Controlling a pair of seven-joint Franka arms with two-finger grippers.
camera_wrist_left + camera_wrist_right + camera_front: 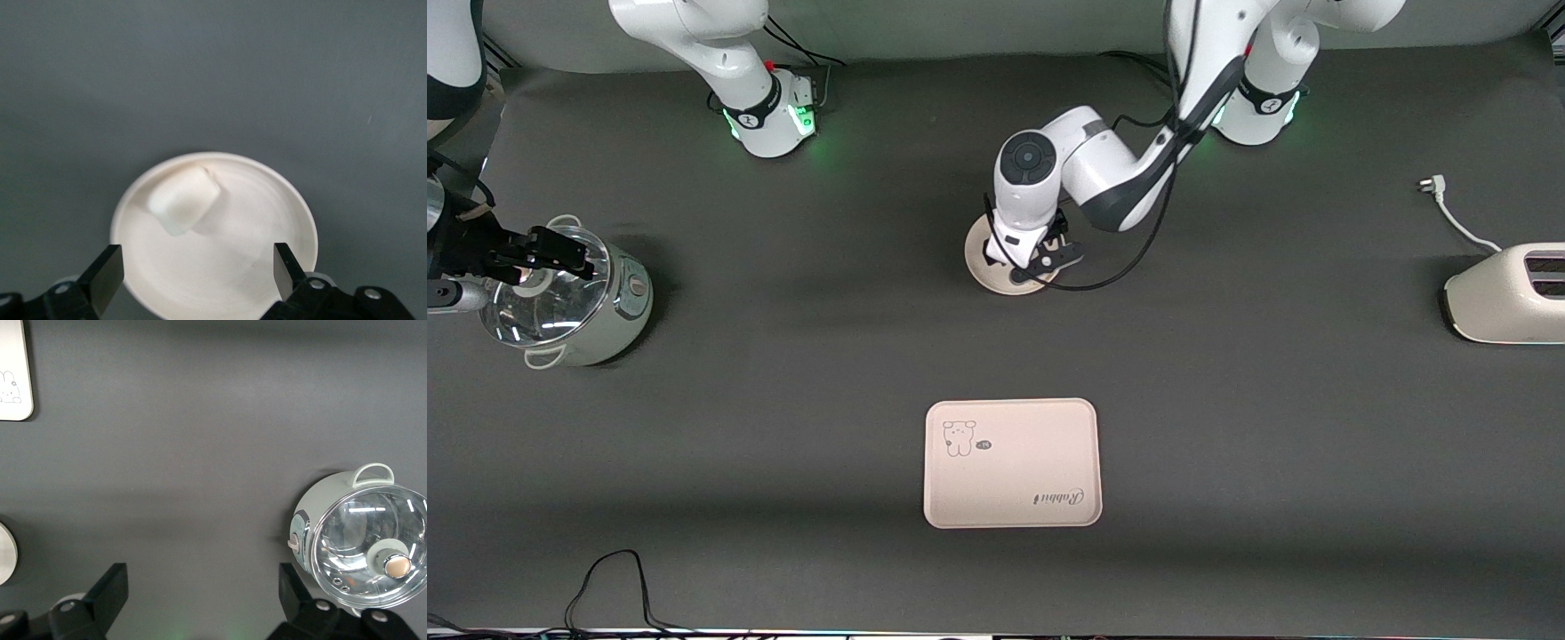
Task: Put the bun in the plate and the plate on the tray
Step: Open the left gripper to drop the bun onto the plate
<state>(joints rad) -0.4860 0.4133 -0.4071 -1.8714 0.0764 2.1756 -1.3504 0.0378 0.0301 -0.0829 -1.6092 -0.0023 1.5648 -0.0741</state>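
Note:
The round cream-white plate (pixel 996 281) sits mid-table, between the arms' bases and the tray. In the left wrist view the off-white bun (pixel 183 200) lies on the plate (pixel 240 260), near its rim. My left gripper (pixel 1030 258) hangs just over the plate, open and empty, with its fingers (pixel 107 273) set wide over the plate's edges and apart from the bun. In the front view the gripper hides the bun. The cream tray (pixel 1009 462), with a small animal drawing and script, lies nearer to the front camera than the plate. My right gripper (pixel 569 253) waits open and empty over the pot.
A pale green pot with a glass lid (pixel 578 302) stands at the right arm's end of the table and also shows in the right wrist view (pixel 360 547). A white toaster (pixel 1507 293) with its plug (pixel 1432 185) stands at the left arm's end. A black cable (pixel 605 578) lies at the front edge.

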